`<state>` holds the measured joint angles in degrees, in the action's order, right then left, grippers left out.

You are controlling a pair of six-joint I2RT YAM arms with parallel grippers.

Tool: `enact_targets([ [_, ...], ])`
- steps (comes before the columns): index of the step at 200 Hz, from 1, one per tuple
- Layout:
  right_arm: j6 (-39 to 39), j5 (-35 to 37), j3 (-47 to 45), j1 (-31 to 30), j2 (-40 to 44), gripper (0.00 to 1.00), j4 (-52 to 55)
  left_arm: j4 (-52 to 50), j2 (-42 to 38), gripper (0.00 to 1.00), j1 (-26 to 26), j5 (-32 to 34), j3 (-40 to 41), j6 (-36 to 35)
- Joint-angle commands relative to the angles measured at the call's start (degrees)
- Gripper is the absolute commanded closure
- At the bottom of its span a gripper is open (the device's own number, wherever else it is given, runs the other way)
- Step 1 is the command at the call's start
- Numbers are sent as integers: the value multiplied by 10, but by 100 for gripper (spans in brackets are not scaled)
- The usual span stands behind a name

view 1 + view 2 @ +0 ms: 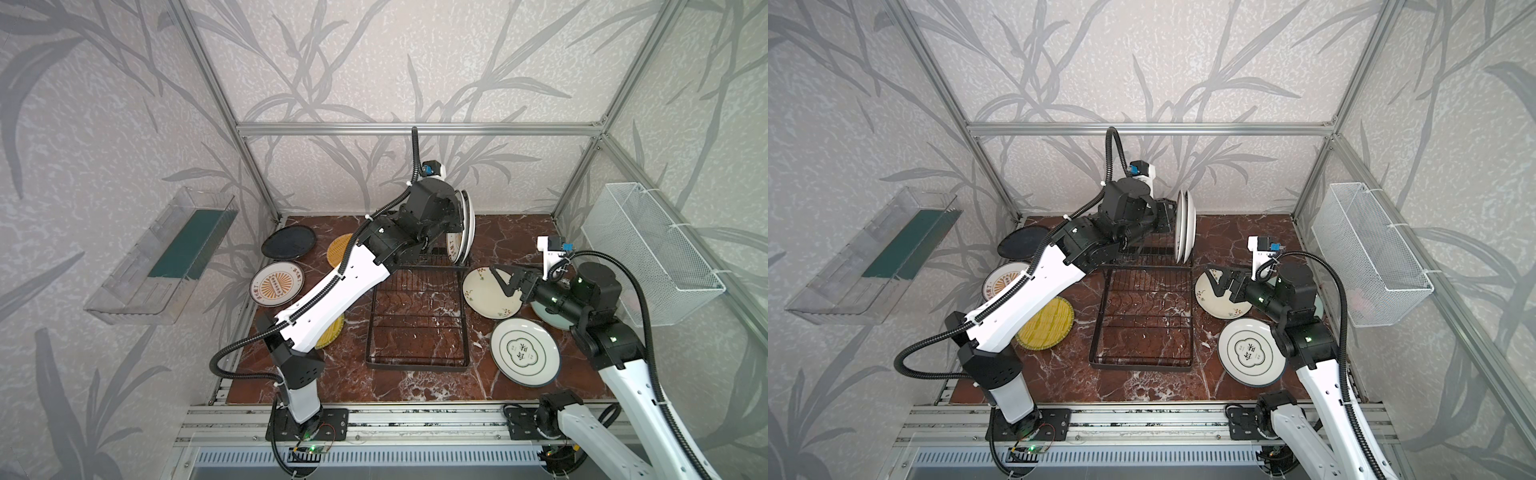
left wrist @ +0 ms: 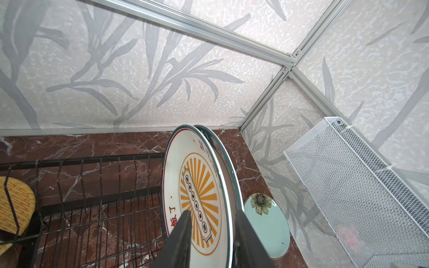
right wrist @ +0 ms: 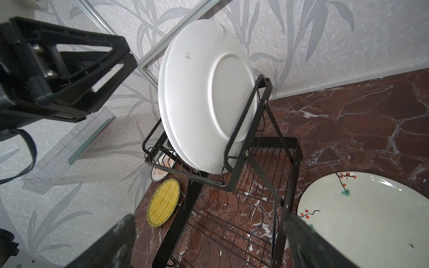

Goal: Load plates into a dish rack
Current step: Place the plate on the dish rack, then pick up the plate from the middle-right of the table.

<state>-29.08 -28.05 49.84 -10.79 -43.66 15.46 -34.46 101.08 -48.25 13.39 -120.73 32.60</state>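
Standing on the marble counter [image 1: 415, 386], the dish rack [image 1: 417, 366] carries 2 plates upright in the raised section at its far end: a sunburst plate [image 2: 197, 185] and a second plate [image 2: 217, 145] close behind it. Left hand [image 2: 212, 212]: jaws partly apart, astride the sunburst plate's rim, gap visible on the face side. Right hand [image 1: 498, 282]: jaws fully spread, holding nothing, poised over the cream floral plate [image 1: 482, 301], which lies flat on the counter just beside the rack.

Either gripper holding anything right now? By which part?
Nothing gripped, apparently. Left gripper straddles the rim of the racked sunburst plate, jaws loose. Right gripper open, empty.
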Motion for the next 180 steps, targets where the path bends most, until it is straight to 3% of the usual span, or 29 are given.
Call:
enact_targets([
  [1,4,16,4,-2,9,1,15,8,-37,66,8,-3,14,-11],
  [26,8,34,0,0,8,1,31,21,-75,60,20,-27,50,-19],
  [47,5,47,-12,6,3,1,36,45,-126,50,30,-50,110,-31],
  [63,6,52,-21,12,-2,1,33,70,-172,33,42,-81,167,-46],
  [82,0,58,-36,29,-8,1,35,104,-229,1,64,-152,240,-70],
  [116,-38,54,-76,68,-18,1,23,134,-312,1,112,-294,353,-83],
  [137,-63,116,-103,101,-11,1,45,134,-349,1,138,-346,410,-78],
  [154,-100,160,-139,162,12,1,57,132,-368,1,158,-380,449,-70],
  [180,-143,107,-205,288,18,0,-4,147,-380,1,187,-451,493,-40],
])
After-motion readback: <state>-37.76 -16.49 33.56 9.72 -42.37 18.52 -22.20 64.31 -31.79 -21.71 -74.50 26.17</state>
